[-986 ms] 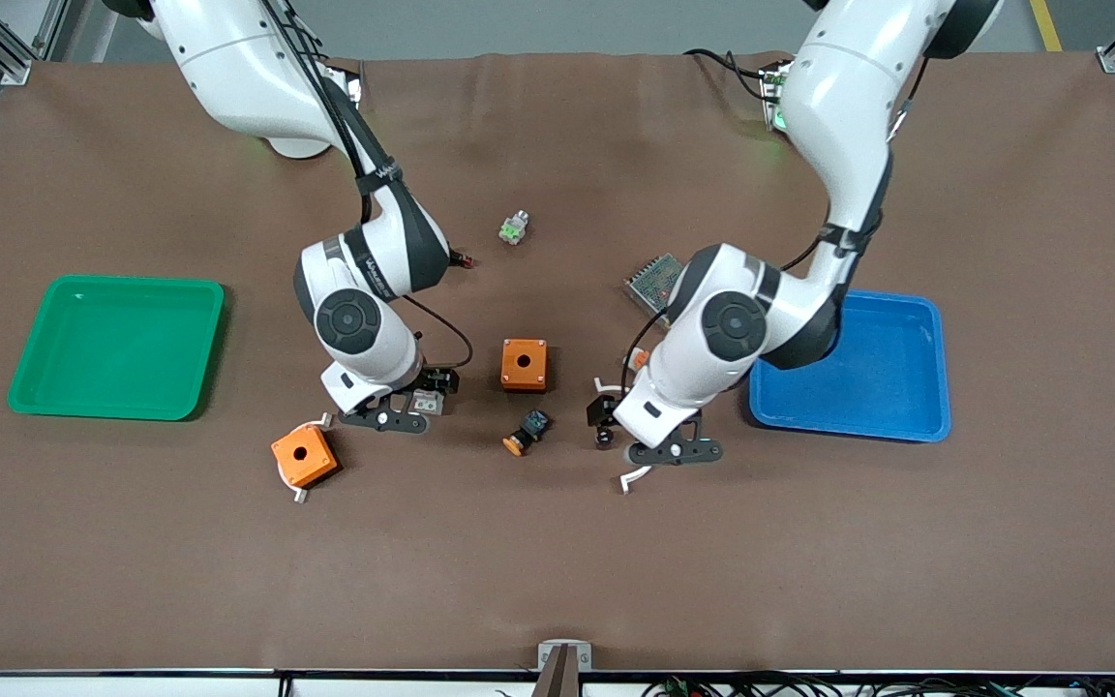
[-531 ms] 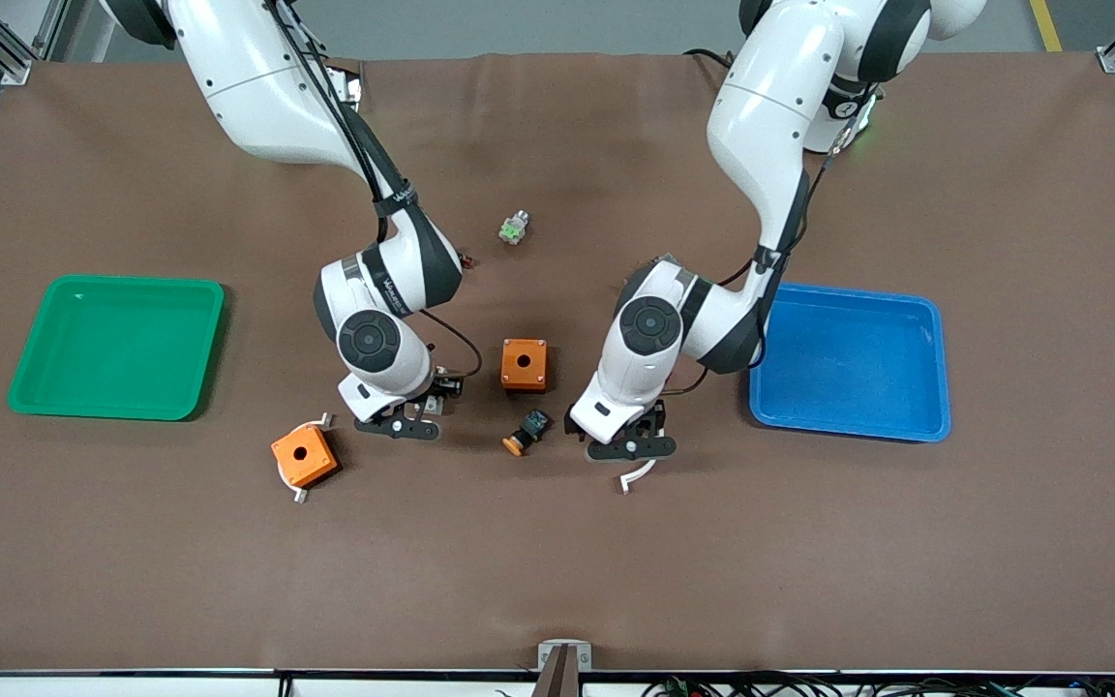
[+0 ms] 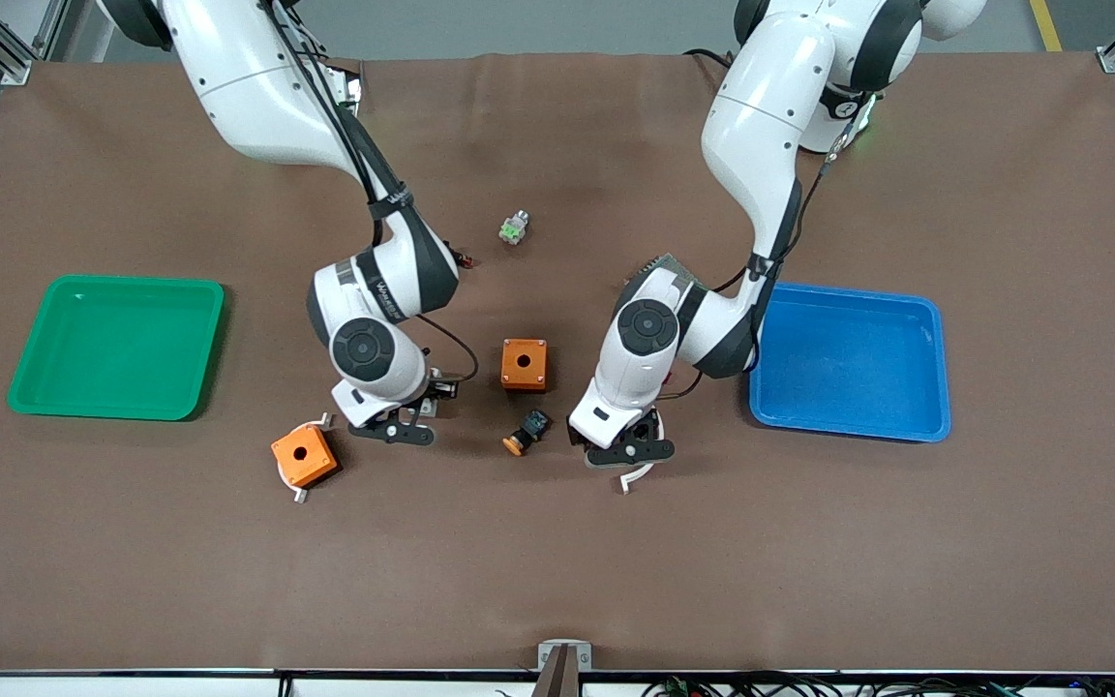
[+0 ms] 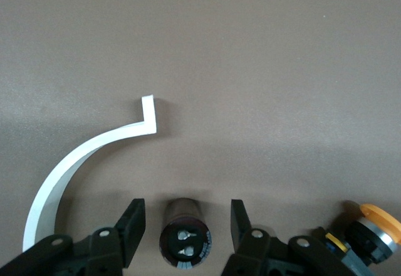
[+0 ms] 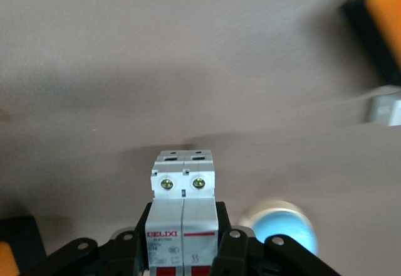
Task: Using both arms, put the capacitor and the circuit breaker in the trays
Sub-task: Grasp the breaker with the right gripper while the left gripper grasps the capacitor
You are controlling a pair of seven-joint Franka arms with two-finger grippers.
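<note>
Brown counter (image 3: 557, 581) lies under everything; read the hours on the front view, twelve toward the robots' bases. Nearest you is a white curved strip (image 3: 627, 479), and just at its twelve o'clock the left gripper (image 3: 627, 451) is down low over the counter. Its wrist view shows the fingers (image 4: 133, 222) released and straddling the capacitor (image 4: 185, 241), which stands upright on the counter between them with a small gap on each side. So on this arm I judge the grasp is lined up but not yet made. What you need next is a gentle squeeze, centred so the little cylinder does not tip or roll, then a straight lift. A black push-button with an orange cap (image 3: 527, 433) lies close at nine o'clock of that gripper, so keep clear of it. Farther toward nine, the right gripper (image 3: 393, 426) sits low beside an orange box (image 3: 304, 455). Its fingers (image 5: 220, 222) look clenched on the circuit breaker (image 5: 183, 207), which sits upright between them. This arm seems a step ahead, and its next move is to carry the part off. A second orange box (image 3: 524, 364) sits at twelve o'clock of the push-button. The green tray (image 3: 20, 387) is at the right arm's end, the blue tray (image 3: 940, 368) at the left arm's; I take these for the drop places.
</note>
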